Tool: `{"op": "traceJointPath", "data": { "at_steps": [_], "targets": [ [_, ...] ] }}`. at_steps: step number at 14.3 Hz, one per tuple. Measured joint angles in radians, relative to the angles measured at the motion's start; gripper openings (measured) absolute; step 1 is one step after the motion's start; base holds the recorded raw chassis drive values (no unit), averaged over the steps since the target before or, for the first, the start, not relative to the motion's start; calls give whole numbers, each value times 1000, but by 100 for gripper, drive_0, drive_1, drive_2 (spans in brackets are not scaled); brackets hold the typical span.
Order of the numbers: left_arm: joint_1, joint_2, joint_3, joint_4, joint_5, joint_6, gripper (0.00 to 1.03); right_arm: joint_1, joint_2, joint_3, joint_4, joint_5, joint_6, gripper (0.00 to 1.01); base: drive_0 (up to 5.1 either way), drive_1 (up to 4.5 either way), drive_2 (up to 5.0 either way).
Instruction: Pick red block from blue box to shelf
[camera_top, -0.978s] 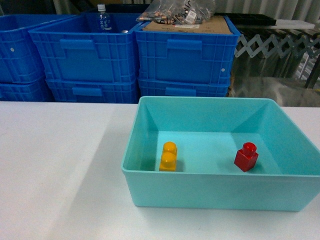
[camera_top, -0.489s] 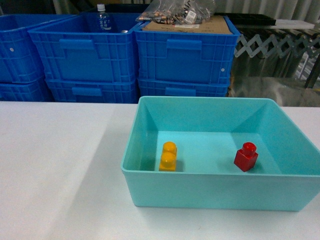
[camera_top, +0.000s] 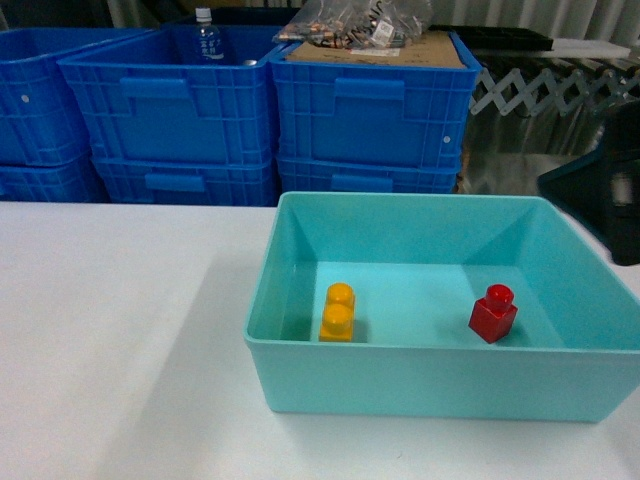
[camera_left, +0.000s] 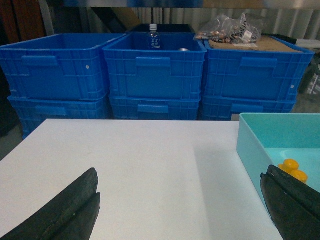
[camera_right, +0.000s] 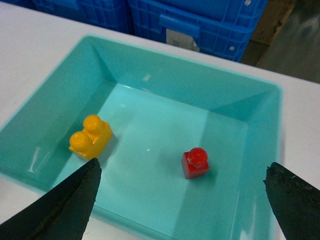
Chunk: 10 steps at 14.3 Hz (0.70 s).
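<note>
The blue box (camera_top: 440, 300) sits on the white table (camera_top: 110, 340) and holds two items, well apart: the red block (camera_top: 493, 314) upright on the floor toward the right side, stud up, and a yellow-orange two-stud brick (camera_top: 338, 312) toward the left wall. Neither touches a wall. Behind the table stand dark blue ribbed crates (camera_top: 260, 110), stacked two high; the middle stack's upper crate contains a clear bottle (camera_top: 206, 36), and the right stack's upper crate carries a cardboard sheet (camera_top: 400, 48) with a clear bag of small parts (camera_top: 355, 22) on top. The right gripper (camera_right: 182, 200) hangs above the blue box with its jaws spread wide, one dark finger at each lower corner of the right wrist view; the red block lies below and between the fingers, slightly right of centre, not touched. In the head view a dark blurred shape at the right edge is the right arm (camera_top: 615, 190). The left gripper (camera_left: 182, 210) hovers over bare table left of the blue box, jaws likewise spread wide and holding nothing.
</note>
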<state>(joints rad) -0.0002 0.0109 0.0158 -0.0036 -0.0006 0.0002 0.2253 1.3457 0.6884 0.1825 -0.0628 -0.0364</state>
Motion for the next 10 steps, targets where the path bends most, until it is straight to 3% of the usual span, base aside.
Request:
{"op": "traceJointPath", "data": {
  "at_steps": [1,5,8,10],
  "targets": [
    [0,0,0,0,0,0,98,19,91,53,-5,8,7,98,0,0,0],
    [0,0,0,0,0,0,98,103,372,228,-72,129,13,98,0,0,0],
    [0,0,0,0,0,0,98,106,505,320,-101,233,13,98,0,0,0],
    [0,0,0,0,0,0,98,97,564,357,-117,246,19,98,0,0,0]
  ]
}}
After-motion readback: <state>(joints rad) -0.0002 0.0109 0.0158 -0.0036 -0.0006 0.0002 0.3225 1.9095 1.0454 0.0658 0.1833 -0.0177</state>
